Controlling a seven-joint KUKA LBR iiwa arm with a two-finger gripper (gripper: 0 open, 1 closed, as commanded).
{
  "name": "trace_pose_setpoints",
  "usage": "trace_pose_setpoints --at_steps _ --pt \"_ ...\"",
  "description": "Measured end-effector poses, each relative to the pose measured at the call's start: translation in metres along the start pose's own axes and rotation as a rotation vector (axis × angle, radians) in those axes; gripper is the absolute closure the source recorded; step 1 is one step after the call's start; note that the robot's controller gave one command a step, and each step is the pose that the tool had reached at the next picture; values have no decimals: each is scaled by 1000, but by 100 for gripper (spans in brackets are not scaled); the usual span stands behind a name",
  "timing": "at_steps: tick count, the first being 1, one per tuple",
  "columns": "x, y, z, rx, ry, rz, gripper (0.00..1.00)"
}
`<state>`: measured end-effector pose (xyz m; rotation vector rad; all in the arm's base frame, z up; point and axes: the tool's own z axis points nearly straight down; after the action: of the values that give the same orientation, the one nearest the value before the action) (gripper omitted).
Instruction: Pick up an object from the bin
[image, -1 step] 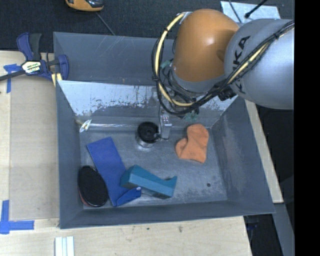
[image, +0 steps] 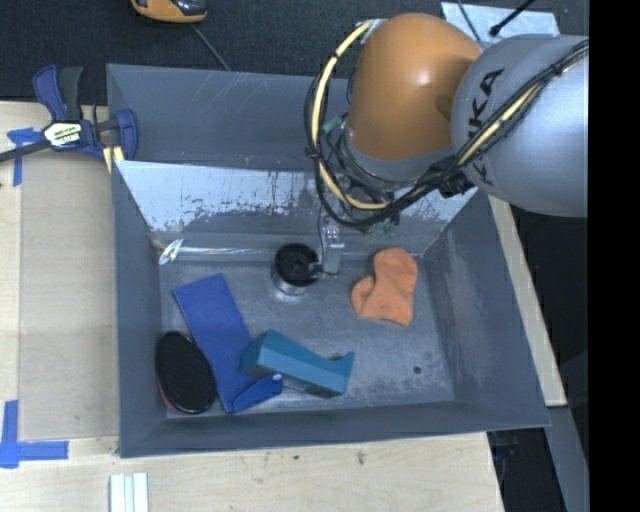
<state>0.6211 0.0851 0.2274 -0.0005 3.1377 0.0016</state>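
Camera view is showing the grey arm (image: 530, 130) reaching in from the right, with the letters "KA" standing on its casing and the rest of the word lying under a yellow and black cable (image: 505, 112). An orange cover (image: 410, 85) is hiding most of the wrist, so only the metal tip of the end effector (image: 330, 252) is peeking out below it, and whether it is open or closed cannot be told. It is hanging low over the back of the grey metal bin (image: 470, 335), whose floor is looking scuffed and speckled and whose back wall is showing dark scratches. A round black knob-like thing (image: 294, 264) on a shiny base is sitting just beside the end effector, on the side away from the arm. An orange cloth lump (image: 385, 288) is lying near it on the arm's side. Well in front of the end effector, a blue flat strip (image: 210, 320), a black oval pad (image: 185, 372) and a teal block (image: 300, 362) are lying together, partly overlapping.
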Motion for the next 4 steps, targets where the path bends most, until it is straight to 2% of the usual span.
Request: trace_pose_setpoints --at_steps 1,2,3,4 --pt "-3 -23 54 0 -2 86 0" --pt "-7 -28 68 1 0 76 0" --pt "-3 -26 83 1 3 63 0" --pt "-5 -22 149 0 -7 -58 0"
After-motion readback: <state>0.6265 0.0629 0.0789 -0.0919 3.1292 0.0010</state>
